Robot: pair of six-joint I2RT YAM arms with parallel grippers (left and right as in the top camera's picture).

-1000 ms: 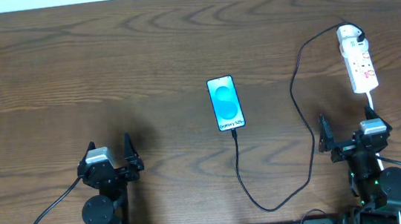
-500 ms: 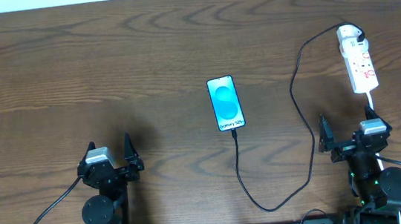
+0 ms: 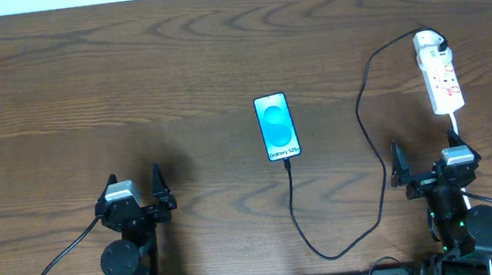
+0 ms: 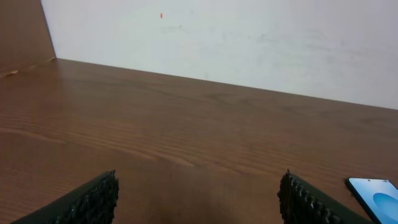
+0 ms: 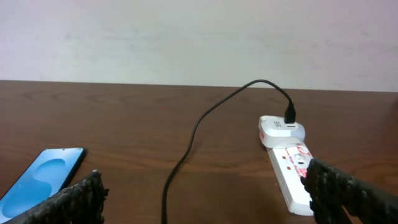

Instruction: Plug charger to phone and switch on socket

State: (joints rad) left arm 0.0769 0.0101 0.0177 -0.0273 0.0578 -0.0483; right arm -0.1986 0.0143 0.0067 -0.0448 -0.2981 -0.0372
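Note:
The phone (image 3: 278, 127) lies face up at the table's middle, its blue screen lit; it also shows in the right wrist view (image 5: 40, 180) and at the edge of the left wrist view (image 4: 376, 198). The thin black charger cable (image 3: 371, 133) runs from the phone's near end, loops toward me, then up to the white plug on the socket strip (image 3: 439, 74) at far right, also in the right wrist view (image 5: 292, 171). The cable tip sits at the phone's bottom edge. My left gripper (image 3: 135, 197) and right gripper (image 3: 425, 169) rest open and empty near the front edge.
A white wall borders the table's far edge (image 4: 217, 43). A wooden side panel stands at the far left corner (image 4: 25, 37). A white cord (image 3: 454, 123) leaves the strip's near end toward the right arm.

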